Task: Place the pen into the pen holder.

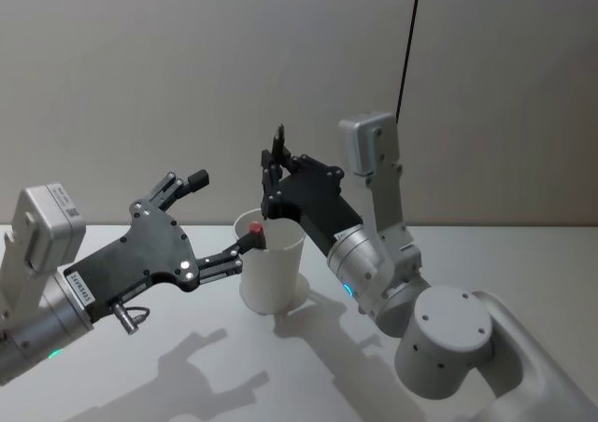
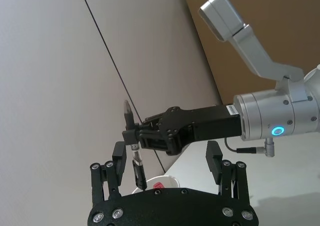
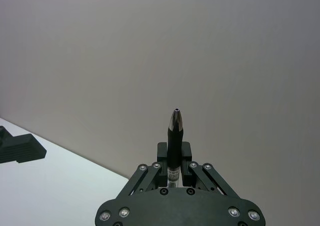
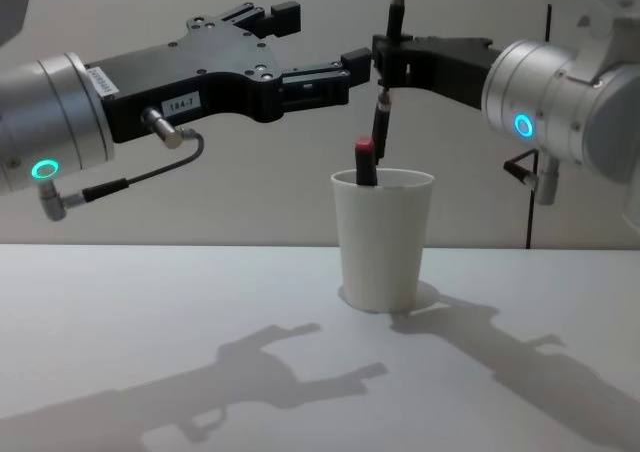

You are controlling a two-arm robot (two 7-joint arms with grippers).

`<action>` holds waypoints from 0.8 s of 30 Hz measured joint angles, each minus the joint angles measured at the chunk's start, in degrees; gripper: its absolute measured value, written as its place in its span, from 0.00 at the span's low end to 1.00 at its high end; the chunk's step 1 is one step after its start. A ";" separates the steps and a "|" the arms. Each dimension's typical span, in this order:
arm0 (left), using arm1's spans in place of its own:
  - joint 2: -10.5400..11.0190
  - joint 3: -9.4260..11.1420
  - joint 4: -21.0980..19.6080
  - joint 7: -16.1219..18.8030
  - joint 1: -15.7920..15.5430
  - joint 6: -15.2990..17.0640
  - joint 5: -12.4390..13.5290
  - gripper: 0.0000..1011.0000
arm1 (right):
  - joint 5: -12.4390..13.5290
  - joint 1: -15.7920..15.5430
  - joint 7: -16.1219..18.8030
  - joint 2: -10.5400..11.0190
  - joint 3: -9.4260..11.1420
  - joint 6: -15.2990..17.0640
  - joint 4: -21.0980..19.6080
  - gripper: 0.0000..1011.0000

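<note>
Left tool (image 4: 362, 67) crowding pen holder (image 4: 383, 240) mouth

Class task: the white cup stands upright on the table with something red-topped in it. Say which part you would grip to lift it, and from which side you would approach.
Probably grip the pen holder across its tapered wall just under the rolled rim, coming in level from the side. It widens upward, so it should wedge between the fingers. The right gripper holds the pen above its mouth, blocking a top approach.

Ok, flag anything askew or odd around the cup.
Nothing spilled or damaged. The white pen holder stands upright, a red-capped pen leaning inside. The right hand grips the black pen vertically above it; the left hand hovers open.
</note>
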 joint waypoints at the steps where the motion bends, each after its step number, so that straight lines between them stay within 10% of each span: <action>1: 0.01 0.00 0.00 0.00 0.00 0.00 0.00 0.99 | -0.11 0.05 0.00 -0.06 -0.03 0.01 0.15 0.15; 24: 0.00 0.00 0.00 0.00 0.00 0.00 0.00 0.99 | -2.45 1.01 -0.17 -1.74 -0.22 0.44 3.33 0.15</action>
